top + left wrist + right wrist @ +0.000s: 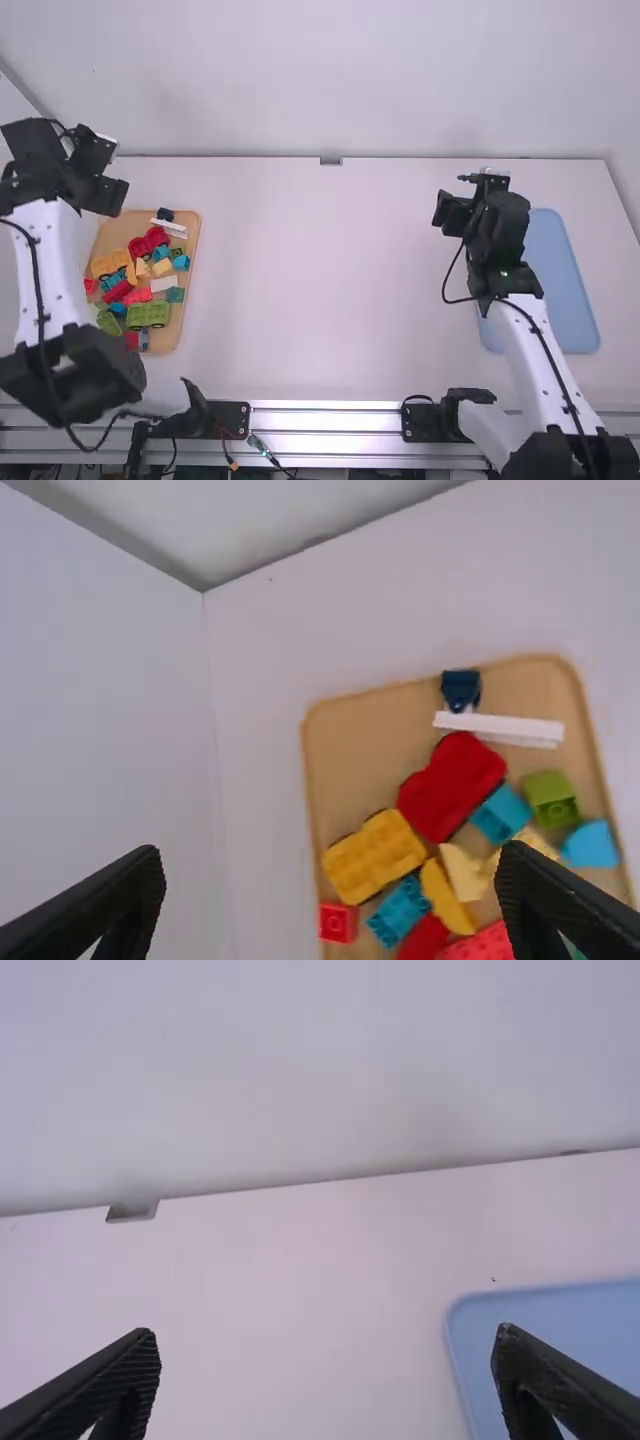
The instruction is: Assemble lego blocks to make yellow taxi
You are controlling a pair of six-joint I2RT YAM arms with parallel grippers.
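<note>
A pale wall (350,80) rises behind the white table (320,280). The lego blocks (375,857), yellow, red, blue, green and white, lie loosely jumbled on a tan tray (125,228) at the table's left side. Near the tray's far left corner is the left gripper (106,192), its fingers wide apart and empty. Well apart, the right gripper (450,212), also empty and wide, hangs just beside a blue tray (565,290).

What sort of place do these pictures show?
Probably a robotics lab or test bench: two robot arms, the left and the right, are mounted at a white table, with a wooden tray of toy blocks and a blue tray set out.
</note>
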